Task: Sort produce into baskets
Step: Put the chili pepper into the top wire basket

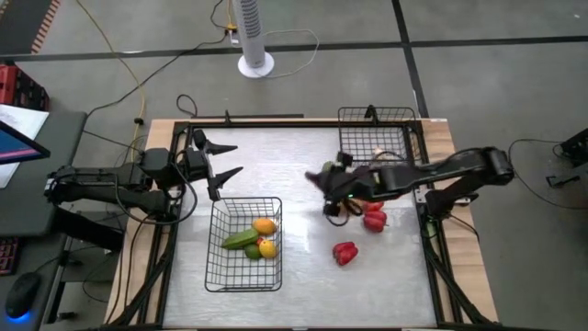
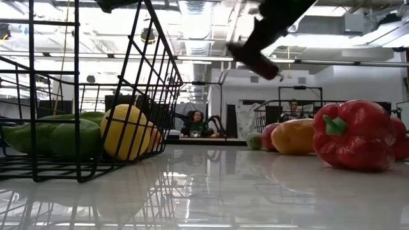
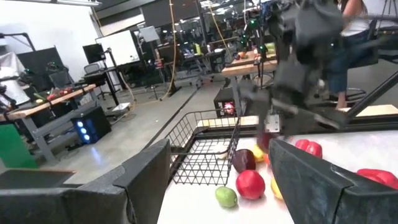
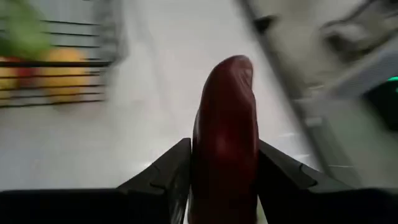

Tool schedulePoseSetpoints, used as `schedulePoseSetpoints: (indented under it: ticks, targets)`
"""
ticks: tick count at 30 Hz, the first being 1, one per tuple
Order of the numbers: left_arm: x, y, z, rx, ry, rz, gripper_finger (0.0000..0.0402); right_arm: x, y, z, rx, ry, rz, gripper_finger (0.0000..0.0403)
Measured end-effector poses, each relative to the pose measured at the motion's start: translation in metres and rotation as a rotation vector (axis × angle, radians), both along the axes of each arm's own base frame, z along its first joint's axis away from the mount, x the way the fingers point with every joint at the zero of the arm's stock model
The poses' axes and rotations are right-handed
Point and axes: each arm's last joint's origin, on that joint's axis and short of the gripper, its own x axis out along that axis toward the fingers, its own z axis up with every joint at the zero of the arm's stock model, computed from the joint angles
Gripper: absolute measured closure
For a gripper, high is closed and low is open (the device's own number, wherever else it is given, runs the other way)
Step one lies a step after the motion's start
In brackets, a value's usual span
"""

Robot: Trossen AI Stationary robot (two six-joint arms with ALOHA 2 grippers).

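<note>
My right gripper (image 1: 322,179) is over the table's middle, above a pile of produce, and is shut on a dark purple-red eggplant (image 4: 224,130). My left gripper (image 1: 225,161) is open and empty at the table's left, just beyond the near basket (image 1: 244,276). This black wire basket holds an orange (image 1: 265,225), a green cucumber (image 1: 241,239) and a yellow lemon (image 1: 267,246). A second wire basket (image 1: 377,119) stands at the far right. Two red peppers (image 1: 374,219) (image 1: 344,253) lie on the table. My right gripper pinches the eggplant's two long sides (image 4: 202,165) between its two fingers (image 4: 165,177). The eggplant lies along the fingers and sticks out past their tips. The low view shows the gripper (image 2: 255,54) well above the table, so the eggplant is lifted clear.
More loose produce lies under my right arm: a lime (image 3: 226,196), a red round piece (image 3: 250,183), a dark purple piece (image 3: 244,160) and a yellowish piece (image 2: 294,136). A big red pepper (image 2: 354,134) lies near the front. People and benches show beyond the table.
</note>
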Motion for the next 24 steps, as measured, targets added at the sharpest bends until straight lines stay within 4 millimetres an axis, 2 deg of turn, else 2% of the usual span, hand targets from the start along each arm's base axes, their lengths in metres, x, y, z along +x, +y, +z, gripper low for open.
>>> schedulePoseSetpoints:
  ticks: [4, 6, 10, 17, 24]
  targets:
    - [0.000, 0.000, 0.000, -0.001, -0.001, 0.000, 0.0143, -0.022, -0.019, 0.014, -0.243, 0.085, -0.177, 0.0231]
    - [0.000, 0.000, 0.000, -0.005, -0.002, 0.000, 0.0143, -0.032, -0.033, 0.017, -0.307, 0.136, -0.262, 0.0237]
    - [0.000, 0.000, 0.000, -0.004, -0.002, 0.000, 0.0143, -0.045, -0.061, 0.020, -0.273, 0.175, -0.360, 0.0240]
    - [0.000, 0.000, 0.000, 0.000, 0.001, 0.000, 0.0143, -0.059, -0.099, 0.017, -0.248, 0.246, -0.500, 0.0233]
    - [0.000, 0.000, 0.000, 0.000, 0.003, -0.001, 0.0143, -0.072, -0.120, 0.004, -0.165, 0.307, -0.549, 0.0206]
